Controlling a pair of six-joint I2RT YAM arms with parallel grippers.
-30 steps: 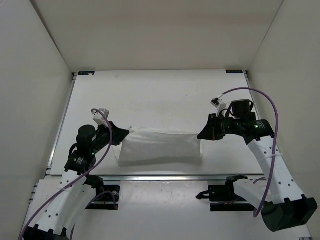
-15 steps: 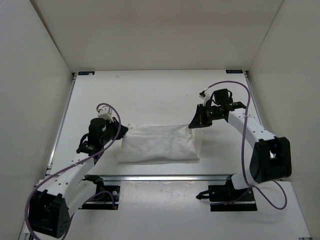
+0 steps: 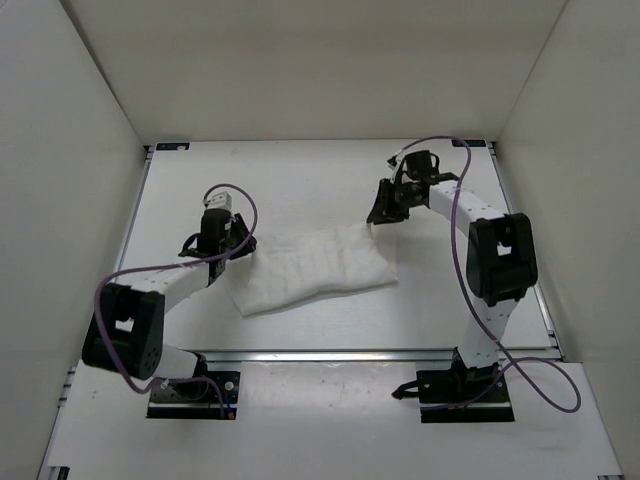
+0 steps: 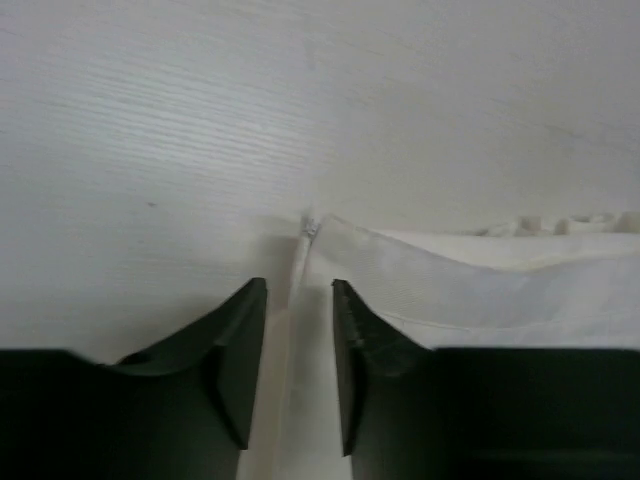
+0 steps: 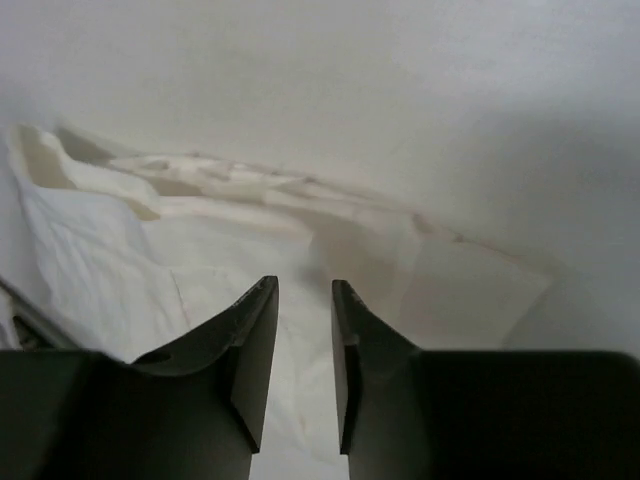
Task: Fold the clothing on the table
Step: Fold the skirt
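The clothing, a thin wrinkled white garment, lies as a folded, slanted band on the table. My left gripper is at its upper left corner. In the left wrist view the left gripper has its jaws slightly apart, and the edge of the clothing runs under the gap. My right gripper is at the upper right corner. Seen from the right wrist, the right gripper has parted jaws, and the rumpled clothing lies below them, not pinched.
White walls enclose the table on three sides. A metal rail runs along the near edge, with both arm bases in front of it. Purple cables loop from each wrist.
Both grippers have moved away from the near edge toward the far side with the cloth's corners. Their jaws have parted, and the cloth now lies flat in a slanted band.
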